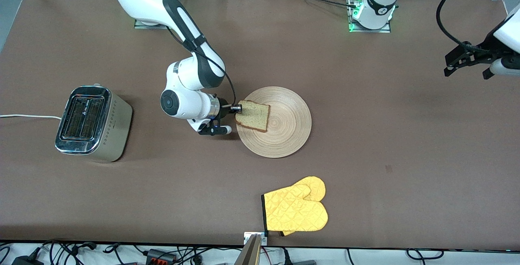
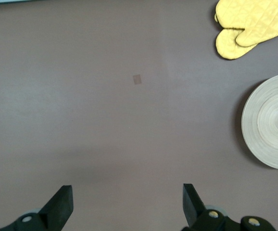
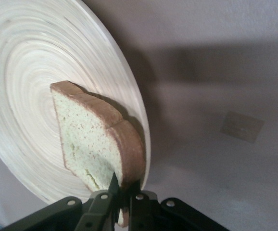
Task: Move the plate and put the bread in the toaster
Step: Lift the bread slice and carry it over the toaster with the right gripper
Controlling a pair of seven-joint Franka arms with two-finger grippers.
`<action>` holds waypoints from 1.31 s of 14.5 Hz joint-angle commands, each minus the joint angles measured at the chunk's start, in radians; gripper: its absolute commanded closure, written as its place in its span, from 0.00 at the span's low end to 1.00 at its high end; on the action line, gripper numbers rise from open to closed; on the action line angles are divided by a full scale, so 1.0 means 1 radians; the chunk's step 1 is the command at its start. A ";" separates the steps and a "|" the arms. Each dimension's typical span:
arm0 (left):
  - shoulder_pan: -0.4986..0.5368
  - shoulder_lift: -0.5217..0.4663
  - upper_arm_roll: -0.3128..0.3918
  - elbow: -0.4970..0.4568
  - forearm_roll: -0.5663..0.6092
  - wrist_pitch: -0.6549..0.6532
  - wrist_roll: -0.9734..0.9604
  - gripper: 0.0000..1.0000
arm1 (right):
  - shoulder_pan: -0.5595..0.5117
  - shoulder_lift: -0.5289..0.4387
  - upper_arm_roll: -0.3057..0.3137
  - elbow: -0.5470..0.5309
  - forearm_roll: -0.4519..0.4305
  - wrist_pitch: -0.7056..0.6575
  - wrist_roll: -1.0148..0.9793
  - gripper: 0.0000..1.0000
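Note:
The pale wooden plate [image 1: 280, 129] lies mid-table, and the brown bread slice [image 1: 254, 115] rests on the part of it toward the right arm's end. My right gripper [image 1: 237, 109] reaches in low from that side and is shut on the bread's crust edge [image 3: 129, 159], with the plate [image 3: 28, 72] under the slice. The chrome-topped toaster [image 1: 91, 122] stands toward the right arm's end of the table, its two slots facing up. My left gripper [image 2: 128, 204] hangs open and empty above bare table toward the left arm's end, where that arm waits.
A yellow oven mitt [image 1: 295, 211] lies near the table's front edge, nearer to the front camera than the plate. The toaster's white cord [image 1: 28, 116] runs off the table's end. A small tan patch [image 1: 388, 169] marks the brown tabletop.

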 commanded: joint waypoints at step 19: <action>0.010 0.035 0.010 0.008 -0.018 0.013 0.006 0.00 | -0.012 -0.198 -0.466 0.283 -0.921 -0.779 -0.127 1.00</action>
